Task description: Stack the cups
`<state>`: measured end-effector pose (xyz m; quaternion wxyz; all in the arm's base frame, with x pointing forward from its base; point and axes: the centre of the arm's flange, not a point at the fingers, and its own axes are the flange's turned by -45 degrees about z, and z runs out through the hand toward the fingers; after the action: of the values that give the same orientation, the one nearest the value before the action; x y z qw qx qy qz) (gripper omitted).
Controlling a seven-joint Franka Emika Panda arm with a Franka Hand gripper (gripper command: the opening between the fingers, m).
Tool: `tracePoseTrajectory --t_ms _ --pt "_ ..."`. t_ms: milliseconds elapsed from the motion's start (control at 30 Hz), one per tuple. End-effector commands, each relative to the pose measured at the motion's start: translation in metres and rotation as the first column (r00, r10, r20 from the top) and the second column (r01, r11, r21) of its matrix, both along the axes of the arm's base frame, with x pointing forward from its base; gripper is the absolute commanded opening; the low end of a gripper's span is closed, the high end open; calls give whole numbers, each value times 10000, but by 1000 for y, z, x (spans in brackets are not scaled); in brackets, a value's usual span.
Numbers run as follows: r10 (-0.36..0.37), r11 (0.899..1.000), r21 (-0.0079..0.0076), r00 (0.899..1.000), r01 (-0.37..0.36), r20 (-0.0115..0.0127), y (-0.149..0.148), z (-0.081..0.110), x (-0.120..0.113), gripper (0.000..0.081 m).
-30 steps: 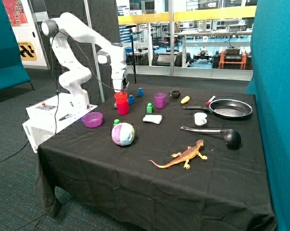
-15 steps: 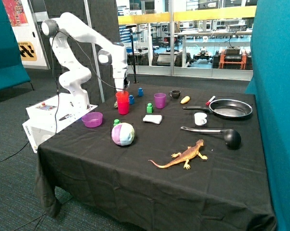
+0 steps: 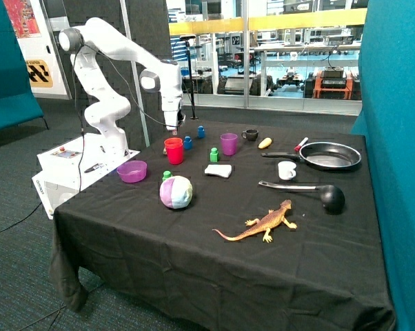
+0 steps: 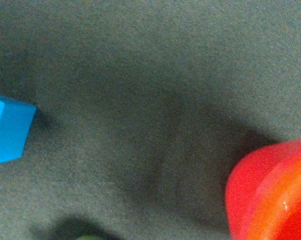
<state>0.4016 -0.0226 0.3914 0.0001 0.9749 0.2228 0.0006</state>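
Observation:
A red cup (image 3: 174, 150) stands upright on the black cloth near the robot's base. My gripper (image 3: 171, 127) hangs just above its rim, open and holding nothing. In the wrist view the red cup's rim (image 4: 270, 195) shows at one corner, off to the side of the gripper's line. A translucent purple cup (image 3: 229, 143) stands upright a short way off, beyond a green block (image 3: 214, 154).
Blue blocks (image 3: 187, 143) sit right behind the red cup, one showing as a blue block (image 4: 8, 127) in the wrist view. A purple bowl (image 3: 132, 171), pastel ball (image 3: 176, 192), toy lizard (image 3: 259, 224), ladle (image 3: 331, 197), pan (image 3: 329, 156), white mug (image 3: 287, 169) and black mug (image 3: 250, 134) share the table.
The gripper has let go of the red cup and risen above it. The red cup now sits lower than it did a second ago.

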Motion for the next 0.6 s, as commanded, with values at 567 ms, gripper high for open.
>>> tracePoseTrajectory --t_ms 567 --pt "26 10000 0 10000 -26 -12 -4 18 5 484"
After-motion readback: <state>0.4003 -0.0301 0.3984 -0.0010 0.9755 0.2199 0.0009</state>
